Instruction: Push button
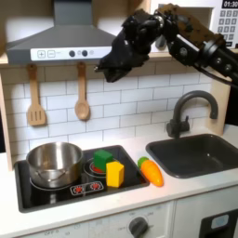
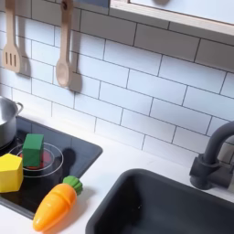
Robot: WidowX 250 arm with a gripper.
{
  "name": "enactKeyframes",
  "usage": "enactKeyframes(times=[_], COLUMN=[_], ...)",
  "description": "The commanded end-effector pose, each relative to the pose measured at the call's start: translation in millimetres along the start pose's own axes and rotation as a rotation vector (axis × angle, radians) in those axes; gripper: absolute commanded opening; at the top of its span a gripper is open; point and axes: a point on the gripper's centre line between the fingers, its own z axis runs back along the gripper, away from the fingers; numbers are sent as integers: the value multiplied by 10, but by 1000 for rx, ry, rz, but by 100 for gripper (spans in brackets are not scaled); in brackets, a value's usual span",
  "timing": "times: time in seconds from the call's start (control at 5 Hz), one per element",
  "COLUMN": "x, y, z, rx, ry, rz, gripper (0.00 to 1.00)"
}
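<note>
In the first exterior view a row of small round buttons (image 1: 83,53) runs along the front of the grey range hood (image 1: 56,42). My black gripper (image 1: 108,69) hangs just right of and slightly below the last button, at the hood's right end. Its fingers point down and to the first exterior view's left. They merge into one dark mass, so how the jaws stand is unclear, and nothing shows between them. Whether it touches the hood is not clear.
A steel pot (image 1: 54,162), a green block (image 2: 33,149) and a yellow block (image 2: 9,172) sit on the stove, and a toy carrot (image 2: 57,206) lies on the counter beside it. A spatula (image 1: 35,98) and a spoon (image 1: 82,93) hang below the hood. The sink (image 1: 200,153) and faucet (image 1: 186,112) lie at the right.
</note>
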Motion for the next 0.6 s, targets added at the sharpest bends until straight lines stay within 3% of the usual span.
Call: enactKeyframes(times=[0.0,0.2,0.4], x=[153,239,291], y=[5,10,-37], z=[-144,-195,-272], rx=[-18,-15,-42], ry=[-37,-38,-60], rz=[11,3,2], gripper=[0,0,0])
